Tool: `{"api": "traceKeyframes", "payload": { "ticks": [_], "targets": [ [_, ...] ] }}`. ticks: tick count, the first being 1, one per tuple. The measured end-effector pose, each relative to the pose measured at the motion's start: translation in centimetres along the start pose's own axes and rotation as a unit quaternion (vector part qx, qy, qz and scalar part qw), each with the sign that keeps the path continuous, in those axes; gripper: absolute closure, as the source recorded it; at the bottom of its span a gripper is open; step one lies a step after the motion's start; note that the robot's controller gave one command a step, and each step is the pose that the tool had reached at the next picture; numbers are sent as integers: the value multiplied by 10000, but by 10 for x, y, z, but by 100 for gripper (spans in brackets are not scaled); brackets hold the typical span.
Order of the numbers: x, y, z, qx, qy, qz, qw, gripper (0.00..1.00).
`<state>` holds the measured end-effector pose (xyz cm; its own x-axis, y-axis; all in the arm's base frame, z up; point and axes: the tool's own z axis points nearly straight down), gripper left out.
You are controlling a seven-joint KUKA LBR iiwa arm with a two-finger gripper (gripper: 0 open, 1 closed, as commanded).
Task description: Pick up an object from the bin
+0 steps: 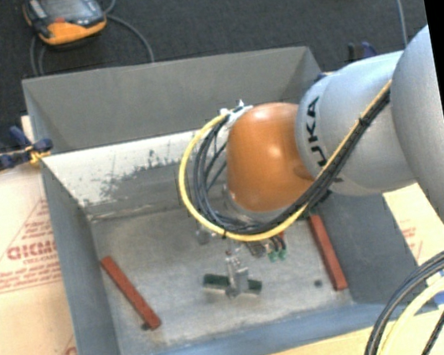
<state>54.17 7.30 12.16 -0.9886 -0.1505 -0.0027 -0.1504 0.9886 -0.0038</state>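
Grey bin (pixel 80 265) floor lies beneath me. My gripper (pixel 240 278) is down at a small dark green flat piece (pixel 217 282), which pokes out on either side of it. I cannot tell how far open I am. One red stick (pixel 130 292) lies well off toward the view's left, another (pixel 329 251) nearer on the right.

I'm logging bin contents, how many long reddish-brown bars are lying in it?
2. One long reddish-brown bar lies slanted at the left of the grey metal bin; the other lies by its right wall. Others could be hidden under the arm.
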Motion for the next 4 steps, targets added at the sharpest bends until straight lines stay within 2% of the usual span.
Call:
{"api": "traceKeyframes", "payload": {
  "ticks": [1,2,3,4],
  "targets": [
    [-1,-27,50,-21,-3,58,10000,100],
    [-1,-27,51,-21,-2,63,10000,100],
    [44,-68,-59,-19,2,-1,10000,100],
    [44,-67,-59,-20,3,6,10000,100]
  ]
}}
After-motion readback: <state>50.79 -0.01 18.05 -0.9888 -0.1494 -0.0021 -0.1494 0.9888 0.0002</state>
